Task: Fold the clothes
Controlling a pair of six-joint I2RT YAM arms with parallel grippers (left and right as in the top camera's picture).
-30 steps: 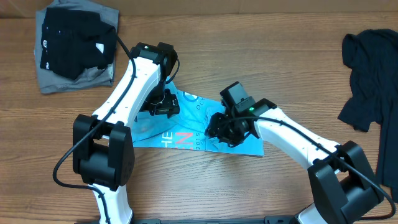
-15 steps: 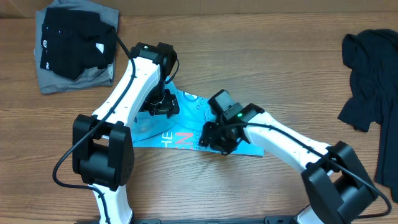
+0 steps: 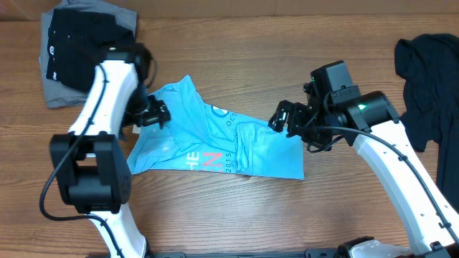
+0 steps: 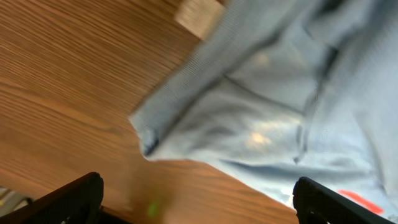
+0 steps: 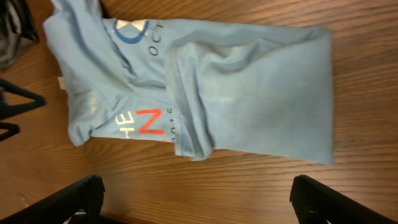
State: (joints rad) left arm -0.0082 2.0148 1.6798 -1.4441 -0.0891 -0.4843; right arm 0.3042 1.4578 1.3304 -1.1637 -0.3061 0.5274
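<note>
Three lots of clothes are being carried on the tabletop (image 3: pixel 237 222). The light-blue T-shirt (image 3: pixel 229 143) is being kept mid-table between both arms, partly folded with one side lapped beside the lettering, probably so each arm can reach an edge. The black garment (image 3: pixel 430 86) is being left crumpled far right, apparently queued. The grey-and-black stack (image 3: pixel 86 57) is being parked top left, likely as finished work. The left end effector (image 3: pixel 153 114) is being held at the shirt's left edge, jaws wide, nothing gripped. The right end effector (image 3: pixel 285 119) is being held by the upper right corner, jaws apart, empty.
</note>
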